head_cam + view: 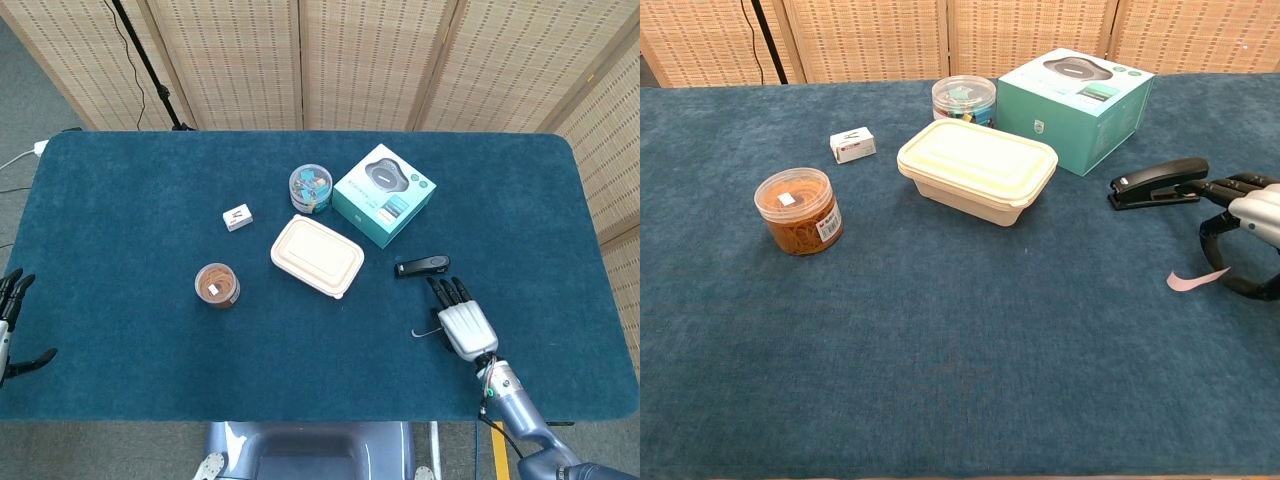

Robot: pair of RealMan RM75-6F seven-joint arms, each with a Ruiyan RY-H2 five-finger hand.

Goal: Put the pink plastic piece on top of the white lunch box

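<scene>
Right hand over the pink piece, lunch box lid bare.

Pink plastic piece (1197, 279) lies flat on the blue worktop (150, 220), near the right front edge, well apart from the white lunch box (978, 169). Right hand (462, 320) arches just over it, thumb and index finger curved together, pinching its end. Black stapler (1158, 182) lies just beyond the fingertips. Left hand (10, 325) at the left edge, fingers spread and empty.
</scene>
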